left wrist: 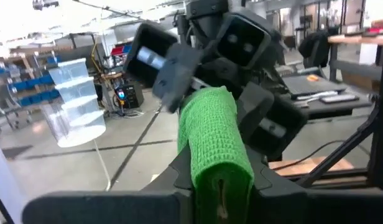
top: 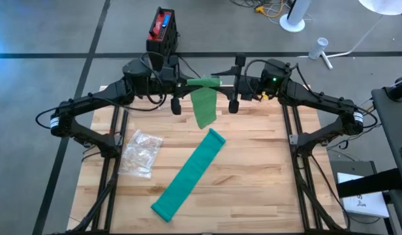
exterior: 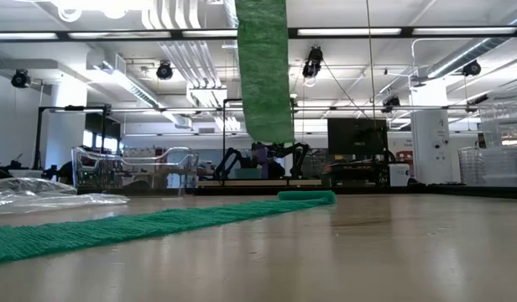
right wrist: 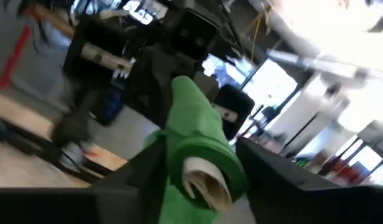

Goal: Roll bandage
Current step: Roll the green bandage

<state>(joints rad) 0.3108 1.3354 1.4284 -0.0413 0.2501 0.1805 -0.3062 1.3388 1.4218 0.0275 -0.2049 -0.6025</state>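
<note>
bandage (top: 188, 183): strip flat on counter (top: 253, 189), separate from a green roll held in the air over the far edge | plastic bag (top: 141, 153): on counter, left of strip | left pincer (top: 181, 83): pinching the roll's end | right pincer (top: 222, 82): around the other end, grip cannot tell

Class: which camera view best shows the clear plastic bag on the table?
The high view: the whole plastic bag lies beside the green bandage. The low view catches only its flattened edge; neither wrist view shows it.
</note>
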